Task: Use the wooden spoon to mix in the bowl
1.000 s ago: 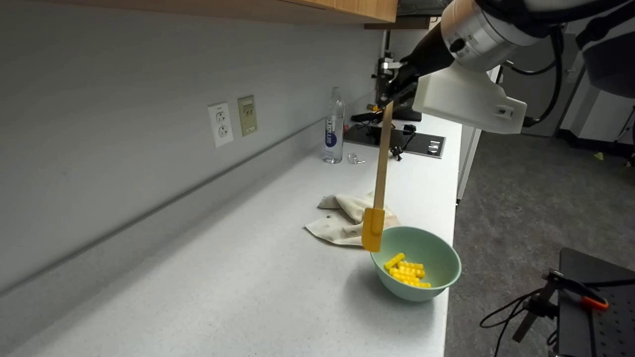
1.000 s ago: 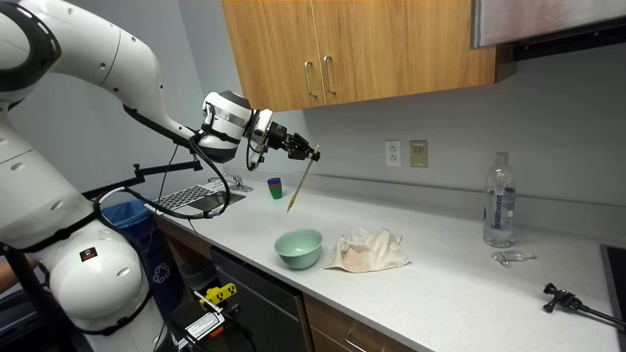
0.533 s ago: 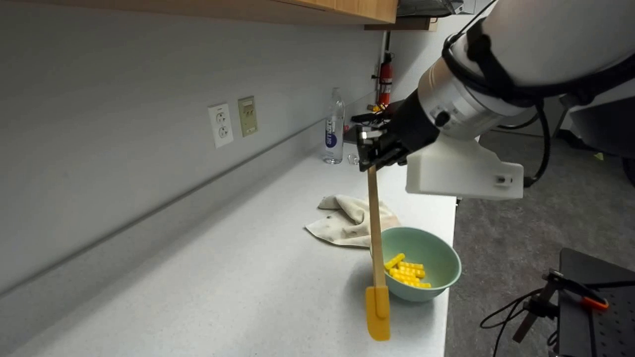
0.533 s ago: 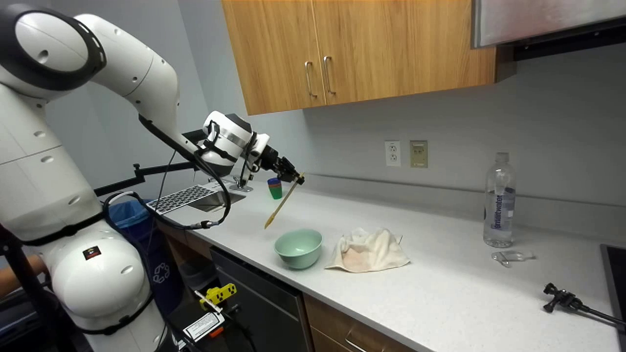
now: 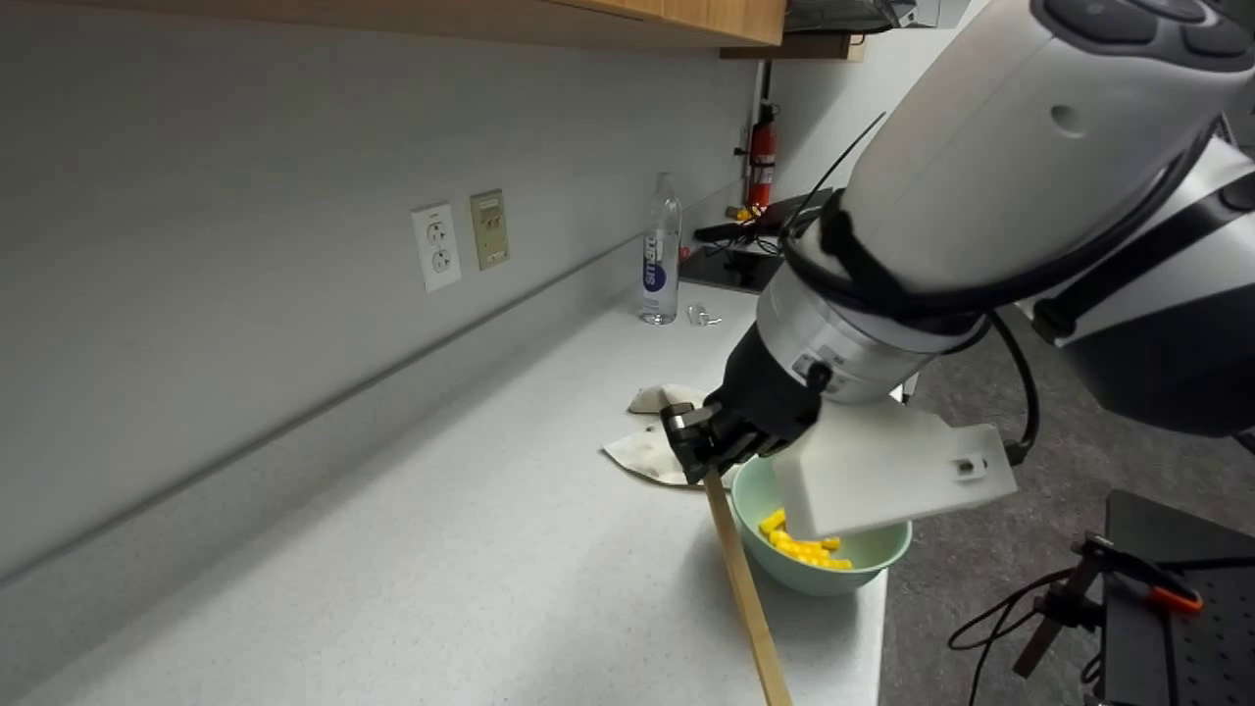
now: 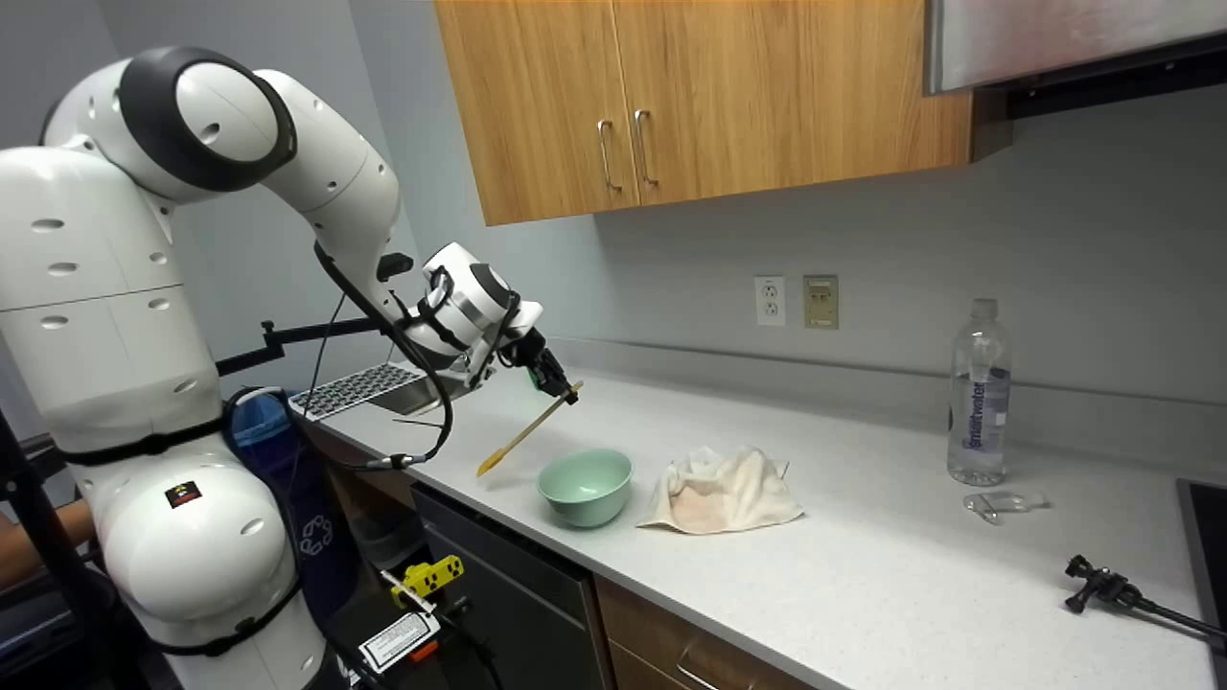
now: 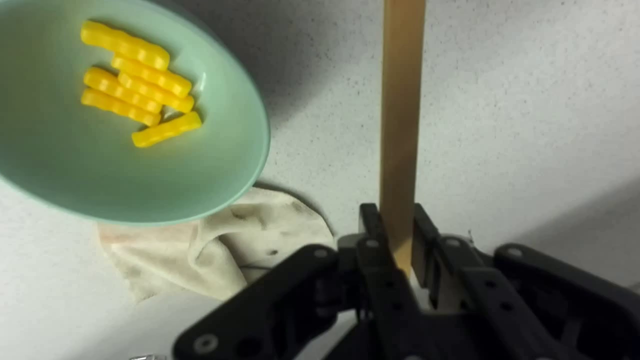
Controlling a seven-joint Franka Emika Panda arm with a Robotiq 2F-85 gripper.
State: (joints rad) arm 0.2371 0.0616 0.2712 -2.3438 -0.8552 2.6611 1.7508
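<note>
Outside the pale green bowl [image 6: 587, 500], over the white counter [image 6: 863, 594], the wooden-handled spatula [image 6: 529, 431] slants, yellow head [image 6: 491, 462] lowest. Whether its tip touches the counter, I cannot tell. My gripper [image 7: 396, 222] pinches the handle [image 7: 402, 125] near its upper end, a finger on each side; in an exterior view a short stub of wood shows past the fingertips. Bowl upright, close to the counter's front edge. Wavy yellow pieces [image 7: 155, 92] lie inside, six by my count in the wrist view, bunched together, one set at a different angle. Crumpled beige cloth [image 6: 729, 494] just beside the bowl; touching or apart, I cannot tell. My white arm [image 6: 331, 182] bends down to the gripper, and a white housing [image 5: 892, 476] at its wrist hides part of the bowl in an exterior view. Farther along the counter, a clear bottle [image 6: 978, 412] stands upright, with a small clear object [image 6: 1002, 502] near its base and a black mount [image 6: 1107, 586] beyond. On the wall [image 6: 891, 240] behind, a white outlet [image 6: 770, 301] beside a beige plate [image 6: 821, 302]; wooden cabinets [image 6: 767, 105] above. Red extinguisher [image 5: 762, 157] farthest off, in an exterior view.
</note>
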